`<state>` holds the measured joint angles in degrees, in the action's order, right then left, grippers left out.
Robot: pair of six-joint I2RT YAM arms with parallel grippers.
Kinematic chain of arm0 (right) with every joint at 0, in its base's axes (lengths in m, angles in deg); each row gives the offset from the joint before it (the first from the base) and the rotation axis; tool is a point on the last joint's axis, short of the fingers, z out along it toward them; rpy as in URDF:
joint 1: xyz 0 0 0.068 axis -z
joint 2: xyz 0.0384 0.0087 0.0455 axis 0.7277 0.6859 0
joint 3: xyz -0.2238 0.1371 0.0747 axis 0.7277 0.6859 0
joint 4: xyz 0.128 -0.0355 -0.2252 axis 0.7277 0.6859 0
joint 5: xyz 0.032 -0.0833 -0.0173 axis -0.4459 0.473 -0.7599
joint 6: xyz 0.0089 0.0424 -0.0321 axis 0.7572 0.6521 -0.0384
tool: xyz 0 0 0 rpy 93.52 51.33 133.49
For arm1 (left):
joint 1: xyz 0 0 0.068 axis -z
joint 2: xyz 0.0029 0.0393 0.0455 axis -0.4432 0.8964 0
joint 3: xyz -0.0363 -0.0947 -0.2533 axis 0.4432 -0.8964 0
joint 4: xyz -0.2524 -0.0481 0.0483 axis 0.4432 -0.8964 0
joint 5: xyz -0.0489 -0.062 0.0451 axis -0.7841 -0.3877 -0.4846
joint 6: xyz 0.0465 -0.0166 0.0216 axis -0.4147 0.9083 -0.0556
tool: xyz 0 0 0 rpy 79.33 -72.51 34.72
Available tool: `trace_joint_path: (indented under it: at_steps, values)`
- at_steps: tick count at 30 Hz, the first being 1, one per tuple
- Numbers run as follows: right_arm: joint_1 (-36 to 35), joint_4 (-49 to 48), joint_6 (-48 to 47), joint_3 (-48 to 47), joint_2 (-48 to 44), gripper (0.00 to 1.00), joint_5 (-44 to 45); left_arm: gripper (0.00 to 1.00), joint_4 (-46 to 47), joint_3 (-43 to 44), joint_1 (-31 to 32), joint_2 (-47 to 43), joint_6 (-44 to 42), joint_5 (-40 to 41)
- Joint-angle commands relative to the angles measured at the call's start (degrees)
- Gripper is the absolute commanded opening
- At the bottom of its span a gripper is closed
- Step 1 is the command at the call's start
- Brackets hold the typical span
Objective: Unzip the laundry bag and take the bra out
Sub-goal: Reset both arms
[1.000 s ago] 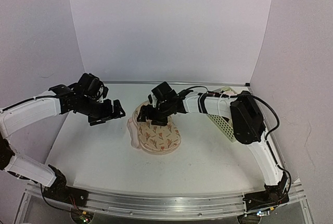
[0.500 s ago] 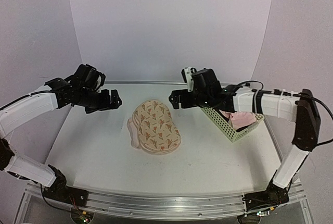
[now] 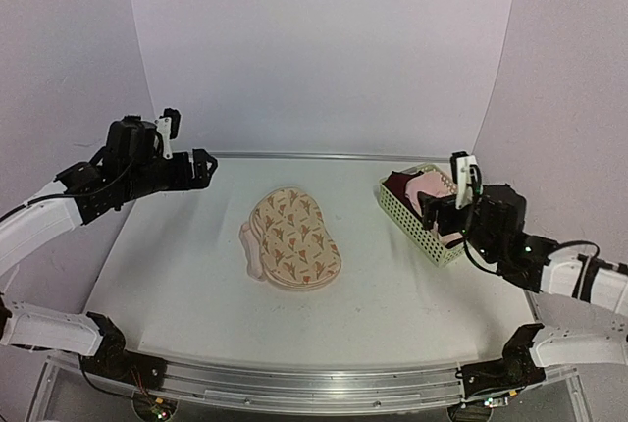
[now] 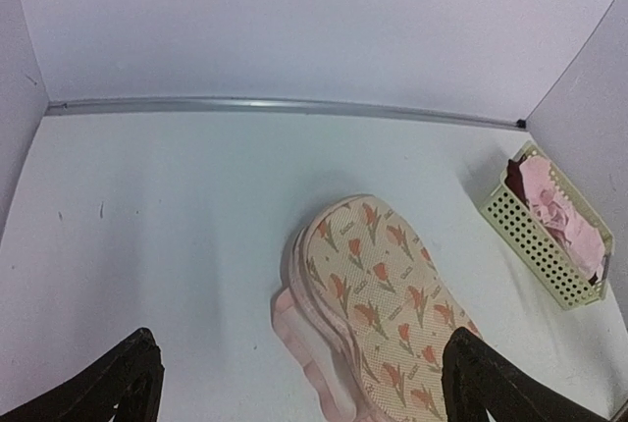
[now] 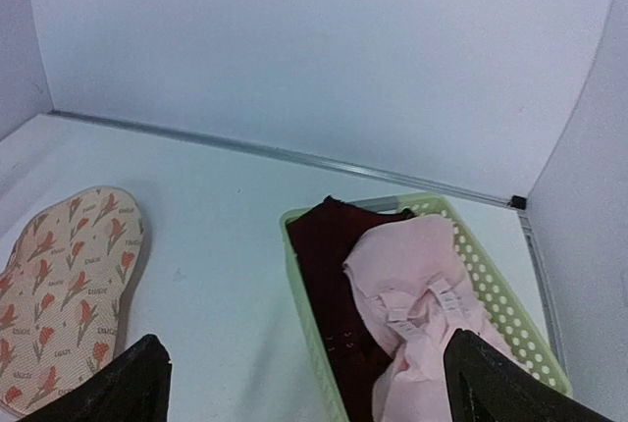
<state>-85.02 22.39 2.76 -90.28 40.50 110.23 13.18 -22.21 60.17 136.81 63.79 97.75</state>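
Top external view: both arms are drawn back to the sides, and the laundry bag [image 3: 294, 237] lies flat on the bench [image 3: 177, 275] between them, touched by neither. It sits below and to the right of the left pincer [image 3: 199, 167], and well to the left of the right pincer [image 3: 444, 214]. The right pincer hangs over the near end of a pale green perforated basket [image 3: 410, 224]. From this height neither pincer's jaw gap can be read.

Left wrist view settles that for the left side. Its two dark fingers [image 4: 123, 383] stand at opposite lower corners of the picture, so the jaws are spread wide with nothing between them. The bag lies ahead of and below them, printed dome up. A pale pink ruffled strip runs along its left and near edge, and I cannot tell whether that is lining or zip rim. The basket is far off to the right.

Right wrist view shows the same wide, empty spread of its fingers [image 5: 128, 383]. Only here are the basket's contents clear. A dark red garment [image 5: 329, 275] fills the left part, and a pink bra [image 5: 412, 275] with thin straps and small sliders is heaped to its right. Both are just ahead of the pincer, while the bag's end shows at the far left.
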Motion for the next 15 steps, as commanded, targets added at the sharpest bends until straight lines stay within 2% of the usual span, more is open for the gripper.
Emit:
trace_joint_path:
  at_steps: [1,6,9,15]
  values:
    - [0.69,-5.12,-1.41,9.64,-16.10,0.98,0.27,1.00,14.66,-7.91,0.24,-7.49,-3.38,1.09]
    - [0.80,5.03,6.69,15.23,-33.62,0.98,3.23,1.00,24.40,-18.98,0.25,-16.44,-3.42,2.00]
    - [0.80,11.01,12.65,15.42,-40.54,0.98,2.98,1.00,26.00,-23.82,0.21,-21.75,-3.42,2.64]
    - [0.80,24.38,22.77,11.90,-40.54,0.98,7.21,1.00,23.58,-30.10,0.19,-32.48,-0.92,3.31]
